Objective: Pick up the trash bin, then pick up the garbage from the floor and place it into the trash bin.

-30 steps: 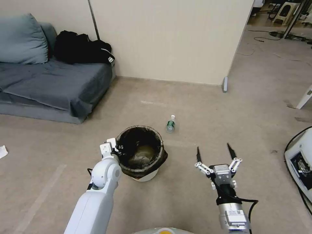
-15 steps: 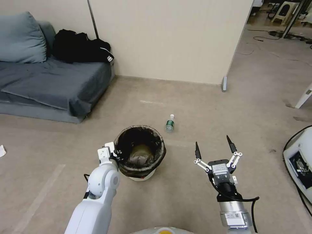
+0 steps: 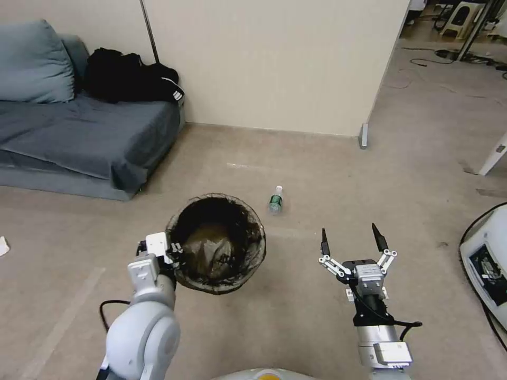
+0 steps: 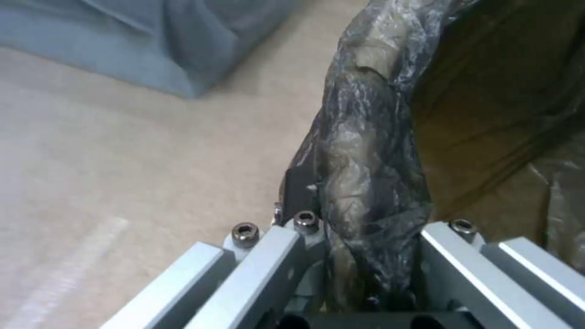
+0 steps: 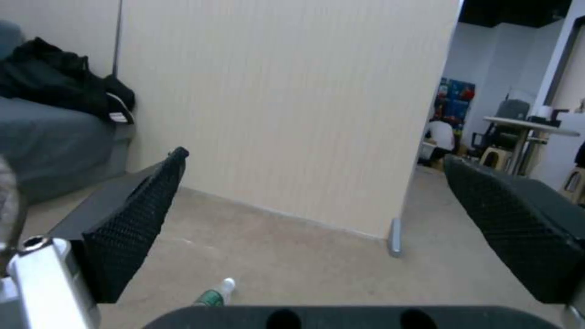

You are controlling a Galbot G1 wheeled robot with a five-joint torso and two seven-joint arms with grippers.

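Note:
The trash bin (image 3: 217,287), lined with a dark translucent bag, hangs above the floor just left of centre in the head view. My left gripper (image 3: 177,253) is shut on its near-left rim. In the left wrist view, the fingers (image 4: 292,192) pinch the bag-covered rim (image 4: 365,137). Garbage lies on the floor: a small plastic bottle (image 3: 276,200) with a green label beyond the bin, and a white scrap (image 3: 3,246) at the far left. My right gripper (image 3: 349,232) stands open, holding nothing, to the right of the bin. The bottle (image 5: 215,294) lies ahead of the right gripper (image 5: 314,160).
A grey sofa (image 3: 79,142) with a cushion and black clothes stands at the back left. A beige partition wall (image 3: 274,63) with a metal foot (image 3: 363,136) closes the back. A white machine (image 3: 488,269) with a cable sits at the right edge. Bare floor surrounds the bottle.
My left arm has raised the trash bin off the floor and drawn it nearer and slightly left. The right gripper has stayed open and barely shifted.

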